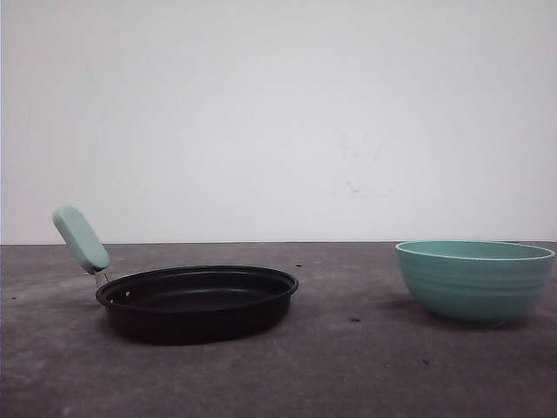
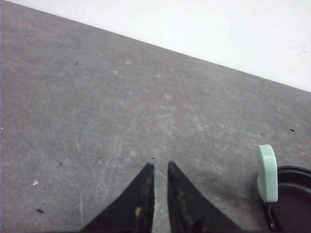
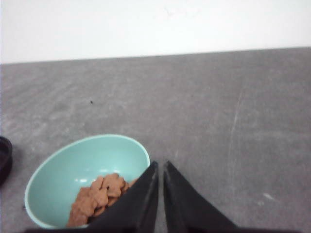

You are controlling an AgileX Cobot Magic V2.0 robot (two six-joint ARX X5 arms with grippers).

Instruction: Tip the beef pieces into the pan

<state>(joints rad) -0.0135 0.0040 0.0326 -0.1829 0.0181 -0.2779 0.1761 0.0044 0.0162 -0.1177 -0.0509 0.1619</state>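
Your left tool [image 2: 161,167] and right tool [image 3: 161,165] are nearly closed, empty. Orange-brown beef pieces [image 3: 99,195] sit in the teal ribbed bowl [image 1: 475,280], right of the shallow black frying pan [image 1: 198,301] on the grey table [image 1: 348,374].

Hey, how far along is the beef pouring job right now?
Nothing looks done yet. The beef pieces sit in the teal bowl, and the pan looks empty from the front. Nothing is in hand: the left tool and right tool are nearly closed, holding nothing. Left to do: grip the bowl, carry it over the pan and tip the beef in.
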